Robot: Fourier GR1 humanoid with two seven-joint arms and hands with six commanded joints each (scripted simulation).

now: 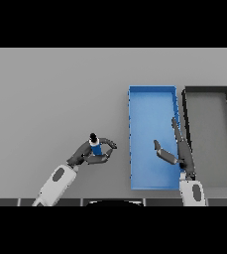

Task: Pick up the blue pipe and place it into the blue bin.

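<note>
Now we see the table (50, 94), a black bin (210, 94) far right, the blue bin (152, 104) beside it. Our right hand (177, 151) hangs open there. Our left hand (92, 154) curls round the pipe (95, 147), left of the bin; a loose grip might drop it short.

A black bin (207, 89) sits just to the right of the right hand (180, 155), very close to it. It is a long box with the top open. Its walls are dark and its floor is grey. It starts near the wrist and runs on past the fingertips, away from the robot. It is far to the right of the left hand (85, 158). The bin rests on a flat grey table (50, 99), which lies under both hands and spreads out wide ahead of the left hand.
</note>
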